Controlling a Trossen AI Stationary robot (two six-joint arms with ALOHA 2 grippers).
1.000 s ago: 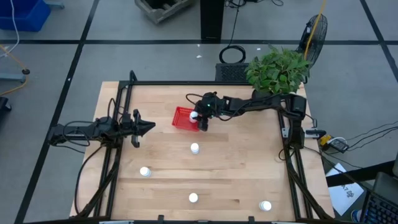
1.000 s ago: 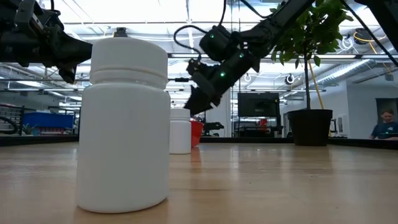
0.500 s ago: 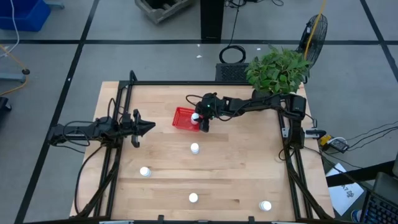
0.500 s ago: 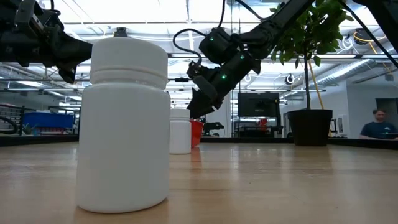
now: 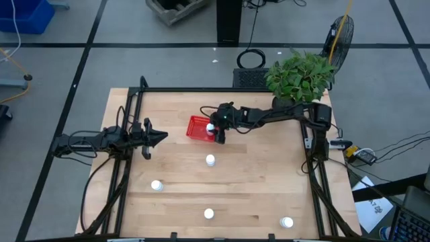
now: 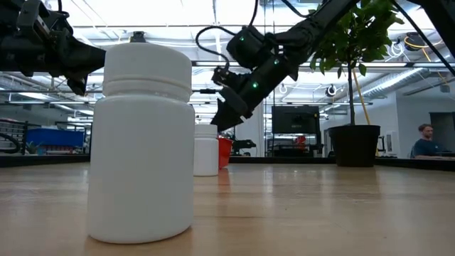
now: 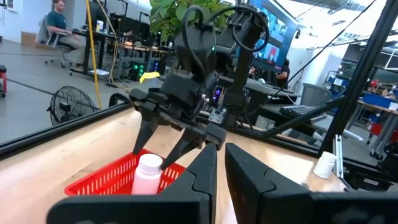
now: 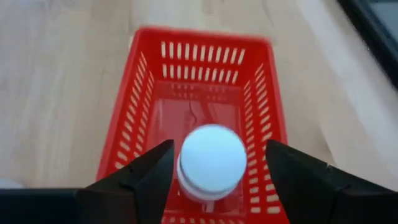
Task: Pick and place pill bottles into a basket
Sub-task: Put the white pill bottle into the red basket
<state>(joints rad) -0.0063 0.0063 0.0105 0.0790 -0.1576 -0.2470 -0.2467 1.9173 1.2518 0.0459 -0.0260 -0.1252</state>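
Note:
The red mesh basket (image 5: 198,127) stands on the table, left of the middle toward the far side. One white pill bottle (image 8: 211,163) stands upright inside it on the basket's floor. My right gripper (image 8: 217,180) is open above the basket. Its fingers stand on either side of the bottle's cap with a gap on each side, which also shows in the left wrist view (image 7: 163,142). My left gripper (image 5: 158,138) is shut and empty, level above the table to the left of the basket. Several other bottles stand on the table, among them one at the middle (image 5: 210,160) and one toward the near left (image 5: 156,185).
Two more bottles stand near the front edge (image 5: 209,214) and at the front right (image 5: 287,222). One bottle stands close to the low camera (image 6: 146,142). A potted plant (image 5: 300,75) stands at the far right corner. A black frame (image 5: 201,91) rims the table.

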